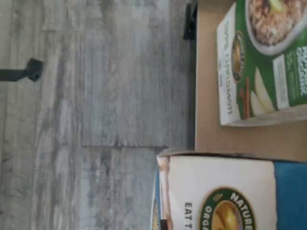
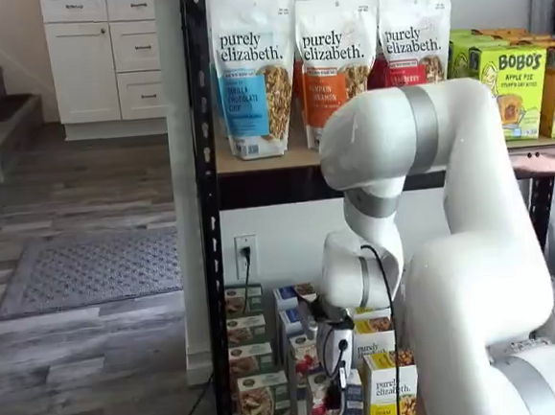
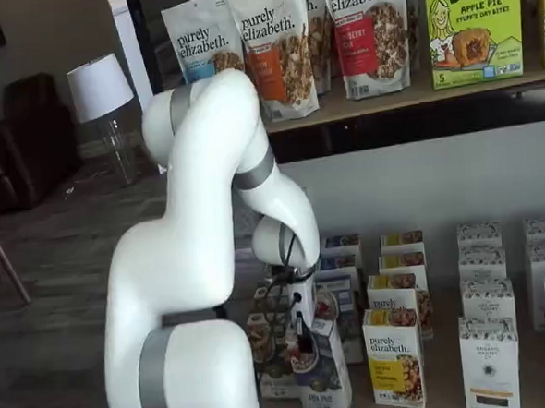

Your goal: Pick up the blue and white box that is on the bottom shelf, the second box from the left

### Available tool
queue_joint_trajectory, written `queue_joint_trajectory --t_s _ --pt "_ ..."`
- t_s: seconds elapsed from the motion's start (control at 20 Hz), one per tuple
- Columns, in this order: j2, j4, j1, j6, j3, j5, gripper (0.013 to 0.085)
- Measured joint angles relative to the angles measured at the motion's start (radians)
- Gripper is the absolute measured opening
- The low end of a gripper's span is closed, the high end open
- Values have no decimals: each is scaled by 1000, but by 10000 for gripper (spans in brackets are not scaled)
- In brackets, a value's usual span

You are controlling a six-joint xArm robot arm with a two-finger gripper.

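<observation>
The blue and white box (image 3: 331, 381) stands at the front of its row on the bottom shelf (image 3: 447, 406), leaning a little, with a cereal bowl on its face. It also shows in a shelf view (image 2: 349, 406). The wrist view shows its white top and blue part close up (image 1: 220, 187). My gripper (image 3: 302, 339) reaches down onto the box's top edge, and its black fingers look closed on the carton. The gripper shows low in a shelf view too (image 2: 330, 362), with a black cable beside it.
A green-and-white carton (image 1: 259, 62) stands right beside the box on the tan board, also in a shelf view (image 2: 255, 406). A yellow "purely elizabeth" carton (image 3: 395, 358) stands on the other side. Granola bags (image 3: 277, 46) fill the level above. A black rack post (image 2: 212, 270) is near.
</observation>
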Motion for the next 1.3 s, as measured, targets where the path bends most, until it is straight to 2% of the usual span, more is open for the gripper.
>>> queue_joint_trajectory --t_s 0.2,0.3,0.4,0.6,0.85,1.1,1.3 --pt "-85 -79 10 81 104 -26 450" --pt "-128 -102 16 107 159 -42 450" --pt "-170 -106 21 115 210 -54 450" --pt "-251 -84 28 102 295 -59 450" --pt "-354 -91 33 115 383 -42 450" --pt "-461 -134 39 162 458 -16 450" --pt "-548 -150 46 187 504 21 450"
